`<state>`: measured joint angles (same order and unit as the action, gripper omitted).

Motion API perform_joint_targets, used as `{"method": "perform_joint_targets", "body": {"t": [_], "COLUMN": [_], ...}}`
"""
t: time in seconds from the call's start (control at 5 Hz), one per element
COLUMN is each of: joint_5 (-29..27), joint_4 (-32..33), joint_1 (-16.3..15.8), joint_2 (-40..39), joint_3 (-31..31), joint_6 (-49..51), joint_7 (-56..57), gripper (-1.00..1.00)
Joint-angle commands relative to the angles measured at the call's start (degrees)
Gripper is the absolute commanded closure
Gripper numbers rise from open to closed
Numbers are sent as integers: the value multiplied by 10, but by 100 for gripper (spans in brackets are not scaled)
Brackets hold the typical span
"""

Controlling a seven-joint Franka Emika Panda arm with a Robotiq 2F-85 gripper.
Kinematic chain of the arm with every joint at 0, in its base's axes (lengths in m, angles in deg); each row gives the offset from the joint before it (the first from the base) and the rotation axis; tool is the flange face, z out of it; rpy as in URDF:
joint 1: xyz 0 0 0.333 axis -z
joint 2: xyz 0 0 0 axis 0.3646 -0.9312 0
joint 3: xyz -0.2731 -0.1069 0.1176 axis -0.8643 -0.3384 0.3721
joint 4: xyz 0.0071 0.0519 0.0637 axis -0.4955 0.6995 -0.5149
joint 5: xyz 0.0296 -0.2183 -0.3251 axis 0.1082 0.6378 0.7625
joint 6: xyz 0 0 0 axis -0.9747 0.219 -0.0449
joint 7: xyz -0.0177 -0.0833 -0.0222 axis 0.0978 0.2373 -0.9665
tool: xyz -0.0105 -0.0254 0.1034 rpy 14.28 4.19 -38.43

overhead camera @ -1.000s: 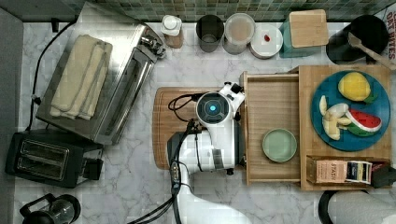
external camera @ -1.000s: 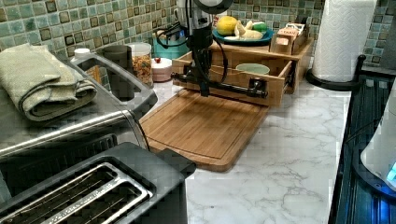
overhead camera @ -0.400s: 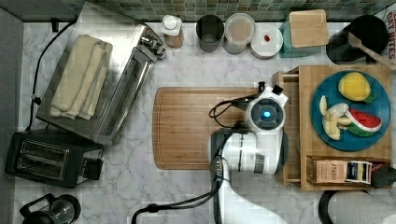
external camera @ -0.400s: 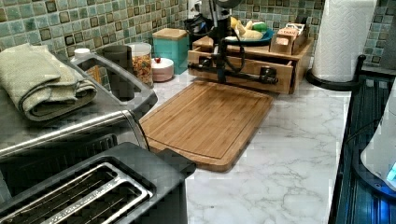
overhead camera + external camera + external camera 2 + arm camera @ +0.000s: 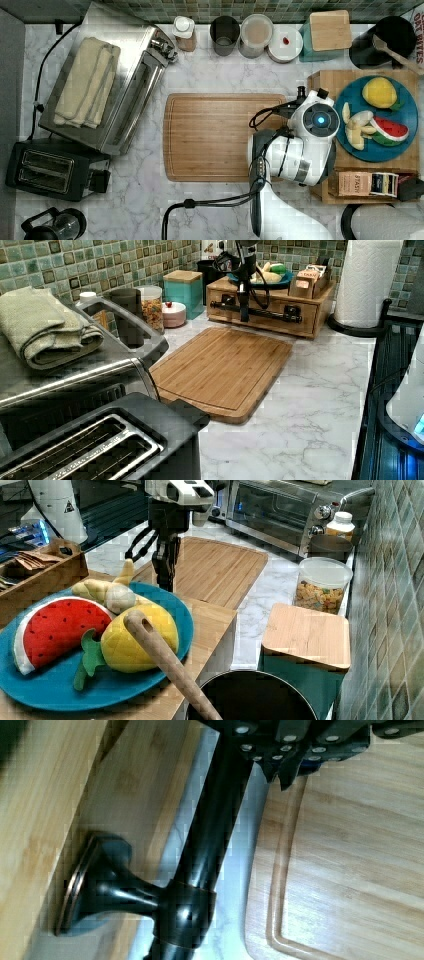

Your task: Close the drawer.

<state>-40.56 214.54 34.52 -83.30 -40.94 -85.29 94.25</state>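
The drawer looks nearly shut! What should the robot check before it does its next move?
1. Drawer pushed in: ok, its front sits level with the wooden box in the left view.
2. Gripper at the handle: ok, it hangs right at the black bar.
3. Fingers open or shut: shut.
4. Cutting board out of the way: ok, it lies flat in front of the box, apart from the handle.
5. Blue plate of toy fruit safe: ok, it rests on top of the box.
6. Cable on the arm not snagged: cannot tell.
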Motion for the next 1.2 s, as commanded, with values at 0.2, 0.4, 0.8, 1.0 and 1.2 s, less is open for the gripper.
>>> {"method": "perform_joint_targets", "body": {"t": [0.2, 0.4, 0.8, 1.0, 1.2], "joint_5": [13, 13, 13, 10, 10], "joint_4": [-78, -78, -78, -78, -78], "joint_1": [86, 86, 85, 80, 79], "joint_2": [-35, -35, -35, -36, -36], "joint_3": [-90, -91, -92, -97, -97], "joint_6": [42, 42, 42, 42, 42], "joint_7": [10, 10, 10, 12, 12], "gripper": [100, 100, 100, 100, 100]}}
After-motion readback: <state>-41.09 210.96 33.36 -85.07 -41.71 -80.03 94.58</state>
